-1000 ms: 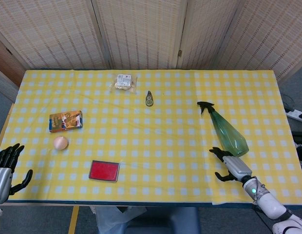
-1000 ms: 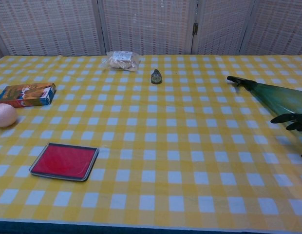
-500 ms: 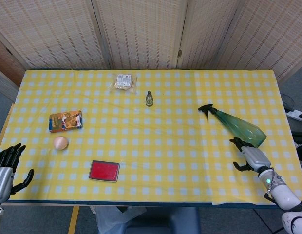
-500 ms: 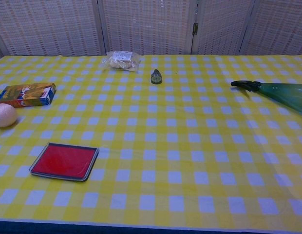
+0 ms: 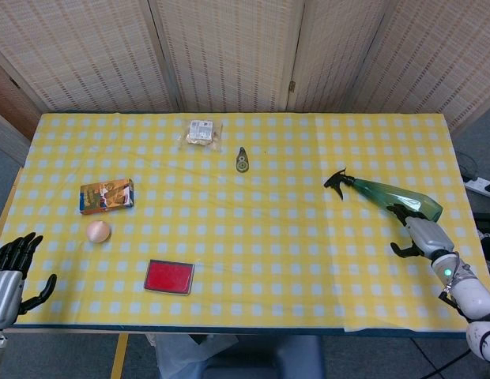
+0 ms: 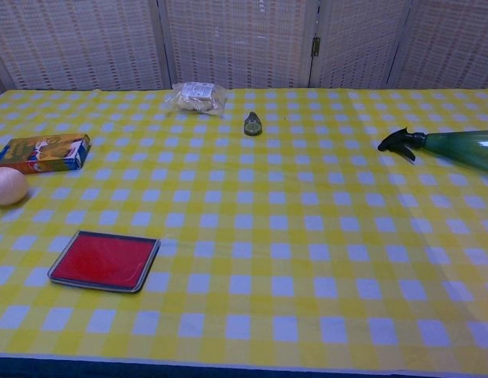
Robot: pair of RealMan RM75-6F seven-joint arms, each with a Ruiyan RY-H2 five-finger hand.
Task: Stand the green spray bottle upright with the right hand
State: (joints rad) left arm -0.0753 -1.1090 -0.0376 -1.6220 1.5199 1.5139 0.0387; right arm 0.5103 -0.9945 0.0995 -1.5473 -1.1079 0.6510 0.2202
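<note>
— Where is the green spray bottle (image 5: 395, 198) right now?

— It lies on its side near the right end of the worktop (image 5: 253, 268), black trigger head pointing toward the middle and the wide base toward the right edge. My right hand (image 5: 420, 234) is at that base end. In the chest view only the nozzle and part of the green body show; my hand falls outside that picture.

— Are you gripping it?

— I can't say for sure. From the head view my dark fingers (image 5: 400, 212) curl against the lower side of the bottle near its base, and they look to be touching it, but whether they truly clamp the body or only rest against it is not shown plainly. I'd judge it a partial wrap rather than a firm hold.

— Why come at the base end?

— I reckon the fat end is what must end up flat on the cloth, so a hold near there lets me swing the nozzle up while the base pivots down. The bottle is still fully tipped over, so the standing-up step is not yet done.

— And your other hand?

— My left hand (image 5: 9, 268) hangs at the far corner from the bottle, off the near edge, fingers spread and holding nothing. The red tray (image 5: 169, 276), the peach-coloured ball (image 5: 98, 231) and the orange box (image 5: 107, 196) all sit well apart from the bottle, on its nozzle side, so nothing crowds the swing.
</note>
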